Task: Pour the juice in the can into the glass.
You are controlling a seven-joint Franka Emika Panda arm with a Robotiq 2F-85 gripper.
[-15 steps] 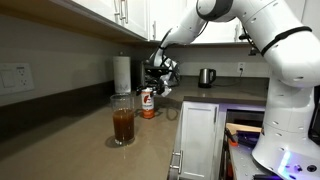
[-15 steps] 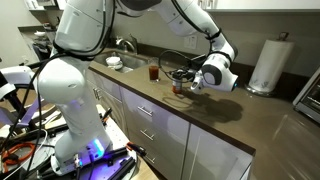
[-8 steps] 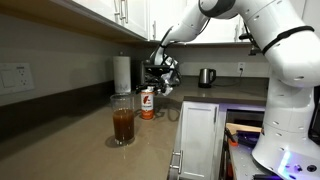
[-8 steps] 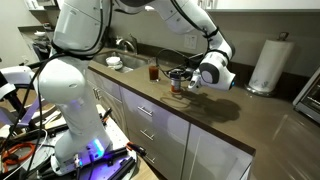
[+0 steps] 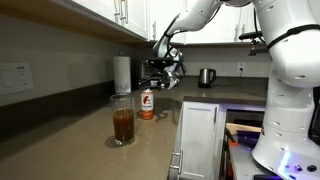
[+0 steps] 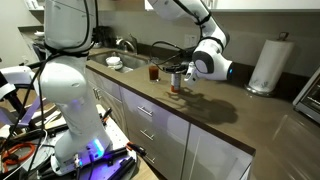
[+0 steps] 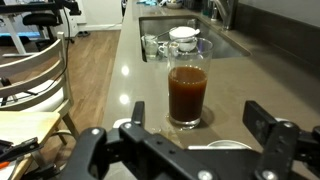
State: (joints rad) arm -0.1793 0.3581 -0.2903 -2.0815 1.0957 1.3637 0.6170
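Juice: dark reddish-brown juice [image 7: 188, 95] fills about the lower two-thirds of the glass, and none is spilled on the surface around it.
Glass: the glass [image 5: 123, 120] stands upright on the surface [image 5: 85, 150], near the can but not touching it.
Can: the can [image 5: 148, 103] stands upright on the surface, between the glass and the paper-towel roll, with nothing gripping it.
Change: a second ago the claw's fingers were around the can's top. It has since risen and now sits clearly above the can. The can, the glass and the juice level look the same as before.
Meaning: with juice in the glass and the can set down and let go, the pour looks finished. This seems to be the retreat, with only pulling the arm away left to do.
Claw state: the fingers [image 7: 135, 115] are spread wide in the wrist view, with nothing between them.
Claw aim: it points roughly level, toward the glass. The wrist view looks past it at the glass, and a pale curved edge at the bottom of that view is probably the can's top.
Arm: the arm [image 5: 200, 15] reaches in from above in both exterior views, its wrist bent roughly level over the can.
Surroundings: the paper-towel roll [image 5: 121, 73] stands behind the can, the kettle [image 5: 206, 77] stands well apart along the wall, and the sink [image 7: 180, 20] lies beyond the glass.
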